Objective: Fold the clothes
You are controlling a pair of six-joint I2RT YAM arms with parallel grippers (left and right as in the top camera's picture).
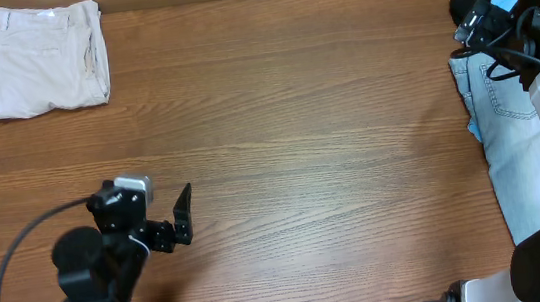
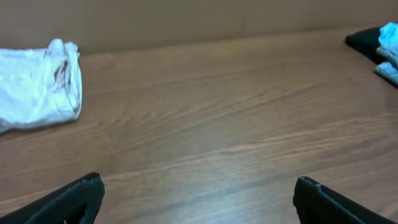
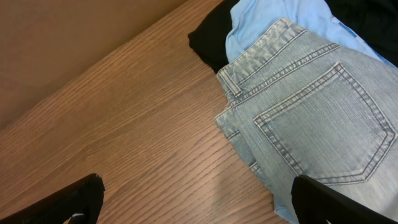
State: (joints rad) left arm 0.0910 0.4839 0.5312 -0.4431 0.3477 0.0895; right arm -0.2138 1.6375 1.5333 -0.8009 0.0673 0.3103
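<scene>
Wood table (image 1: 297, 118). Light-blue denim shorts (image 1: 511, 146) lie unfolded at its right edge. Beige shorts (image 1: 34, 60) sit folded in the far left corner.

We judge one piece done and the denim next. The right gripper (image 3: 196, 190) hangs over it, jaws wide and empty, and must come down on the waistband edge. Left gripper (image 2: 199, 193) is also wide and empty, over bare wood.

The right wrist view shows the denim's back pocket and, under the waistband, the sky-blue garment (image 3: 261, 25) and black garment (image 3: 208, 40). Overhead, the arm hides most of this.

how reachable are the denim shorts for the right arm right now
Probably yes: the right end effector is open right at the edge of the denim shorts, and nothing lies on their waistband or pocket facing it.
</scene>
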